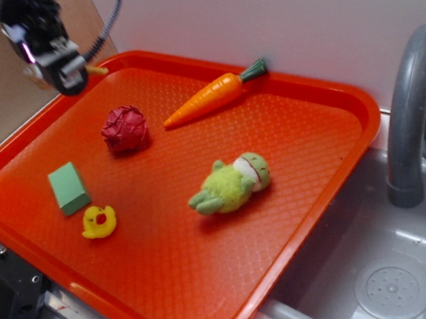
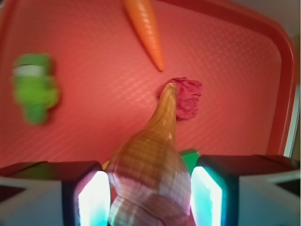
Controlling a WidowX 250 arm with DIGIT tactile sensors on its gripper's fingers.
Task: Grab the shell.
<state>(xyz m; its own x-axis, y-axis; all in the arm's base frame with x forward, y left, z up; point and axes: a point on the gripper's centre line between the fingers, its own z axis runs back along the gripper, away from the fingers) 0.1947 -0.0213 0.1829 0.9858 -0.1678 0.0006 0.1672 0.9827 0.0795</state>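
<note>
The shell (image 2: 150, 174) sat clamped between the two fingers (image 2: 91, 200) of the gripper (image 1: 65, 69), which pressed against its broad ribbed body from either side in the wrist view; its tan-golden spire tapered away from the jaws to a pointed tip. In the exterior view that tip (image 1: 95, 69) showed, poking out beside the gripper, which hung raised above the far left corner of the orange tray (image 1: 332, 158), the shell lifted clear of the tray's surface.

Below and beyond the tip, the crinkled red ball (image 1: 125, 129) lay on the tray, with the orange carrot (image 1: 212, 96) just past it toward the back rim. A green block (image 1: 68, 188) rested near the left edge, and a yellow rubber duck (image 1: 99, 221) sat just beside it. A green plush toy (image 1: 231, 185) lay near the tray's middle, well apart from the others. To the right of the tray stood a grey faucet (image 1: 415, 99) over a sink (image 1: 389, 285).
</note>
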